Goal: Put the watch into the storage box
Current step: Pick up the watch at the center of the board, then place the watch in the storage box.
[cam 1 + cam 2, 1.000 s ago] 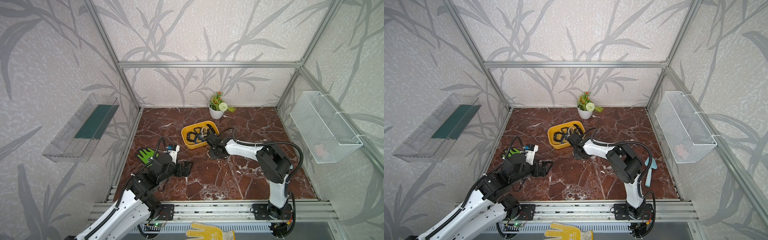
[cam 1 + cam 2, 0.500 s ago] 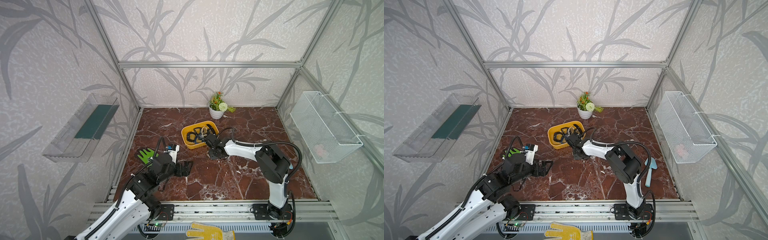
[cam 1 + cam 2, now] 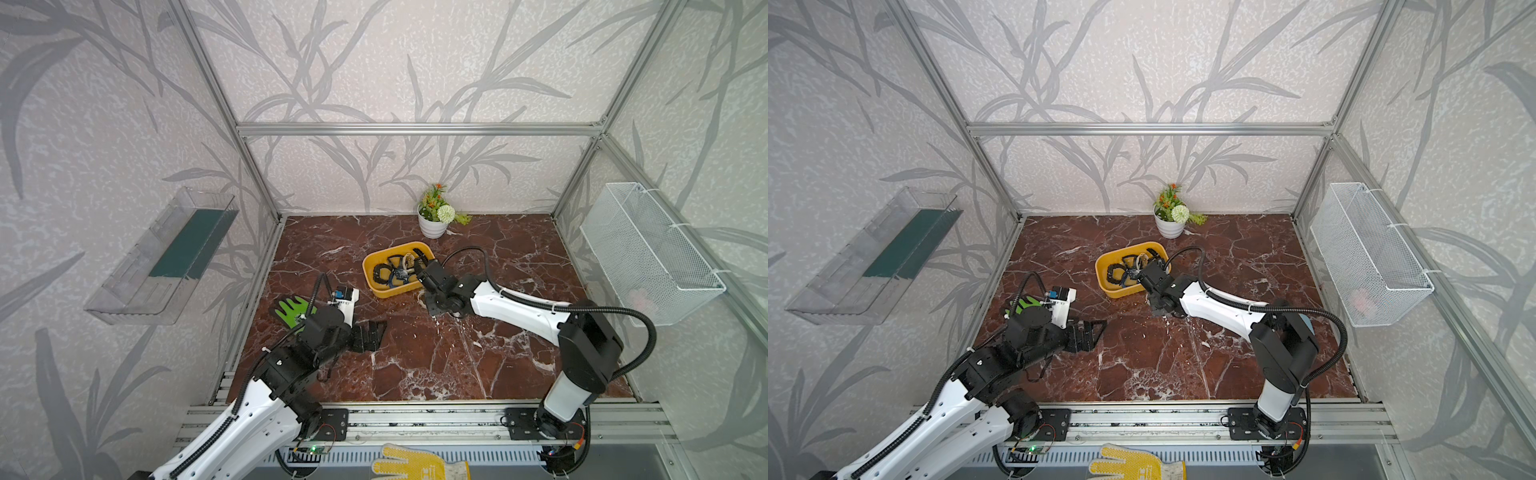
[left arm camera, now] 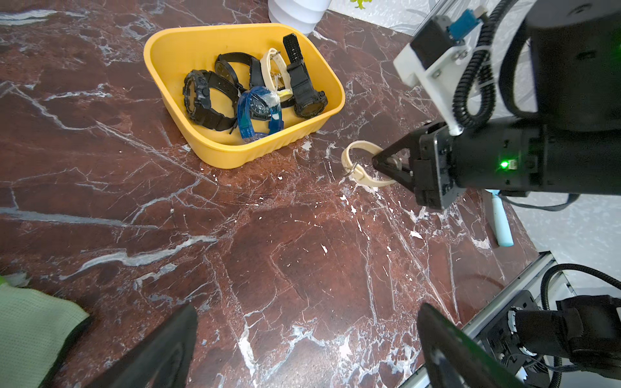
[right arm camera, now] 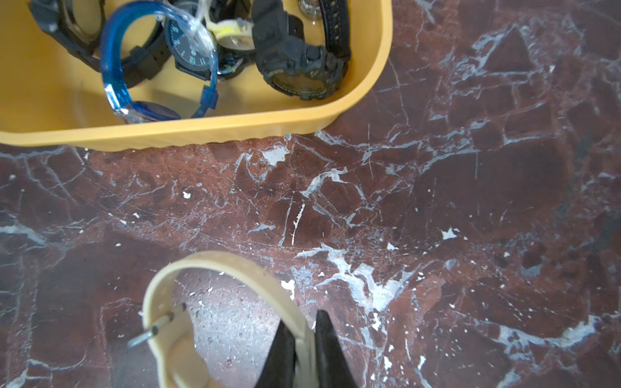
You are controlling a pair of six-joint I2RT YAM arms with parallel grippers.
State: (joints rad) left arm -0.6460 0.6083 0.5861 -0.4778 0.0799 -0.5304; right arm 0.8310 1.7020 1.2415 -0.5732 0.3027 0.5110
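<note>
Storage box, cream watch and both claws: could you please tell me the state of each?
Storage box: upright, holding several watches.
Cream watch: outside the storage box, beside it, strap pinched.
Right claw: shut on the cream watch's strap.
Left claw: open, empty.

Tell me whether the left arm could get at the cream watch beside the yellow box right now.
Probably not usefully. The bare table between the open left gripper and the cream watch looks free, but the right gripper is shut on its strap, crowding any grasp.
</note>
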